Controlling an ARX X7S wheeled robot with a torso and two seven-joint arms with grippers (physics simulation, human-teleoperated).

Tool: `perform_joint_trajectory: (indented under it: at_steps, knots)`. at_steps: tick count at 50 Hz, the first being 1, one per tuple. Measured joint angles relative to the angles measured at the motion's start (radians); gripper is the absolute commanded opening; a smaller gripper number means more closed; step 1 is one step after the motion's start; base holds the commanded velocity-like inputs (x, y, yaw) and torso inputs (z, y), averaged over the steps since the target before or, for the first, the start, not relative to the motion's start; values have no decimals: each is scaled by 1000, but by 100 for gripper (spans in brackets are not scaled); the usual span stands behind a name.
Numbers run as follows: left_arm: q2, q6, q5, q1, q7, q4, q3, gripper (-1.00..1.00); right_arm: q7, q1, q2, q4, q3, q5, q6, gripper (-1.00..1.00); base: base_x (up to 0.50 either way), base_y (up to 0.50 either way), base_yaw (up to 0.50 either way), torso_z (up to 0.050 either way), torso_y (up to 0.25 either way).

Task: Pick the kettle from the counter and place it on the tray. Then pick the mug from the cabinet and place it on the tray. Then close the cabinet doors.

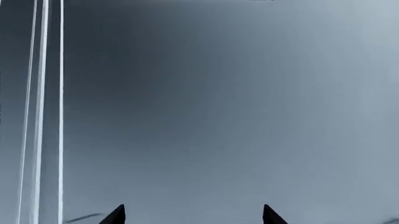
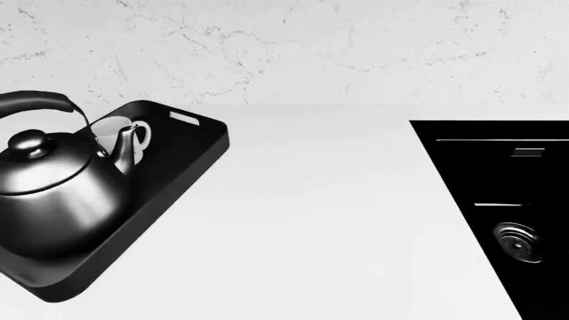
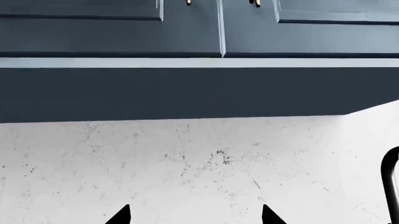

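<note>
While both grippers' tips stand apart holding nothing, the tray (image 2: 191, 143) holds the kettle (image 2: 53, 193) and mug (image 2: 114, 133).

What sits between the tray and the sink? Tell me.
Nothing: in the head view only bare white counter runs from the tray across to the sink.

Kettle (image 2: 53, 193) hides part of the mug (image 2: 120, 137); frame edge crops the tray (image 2: 178, 173)
</note>
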State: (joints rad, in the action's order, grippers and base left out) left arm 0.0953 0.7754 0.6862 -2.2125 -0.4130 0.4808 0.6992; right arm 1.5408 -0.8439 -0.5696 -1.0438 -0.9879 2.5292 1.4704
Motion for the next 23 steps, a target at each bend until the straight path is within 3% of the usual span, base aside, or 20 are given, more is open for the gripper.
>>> perform_joint_trajectory:
  at_steps: [9,23]
  knots:
    - [9,-44,-26,22,6,-19,27,100,17,-108,-158,0,64,47,-136,100,0,0,0,0,0]
    - [25,-130,-32,56,14,-24,47,100,26,-150,-206,0,96,66,-181,100,0,0,0,0,0]
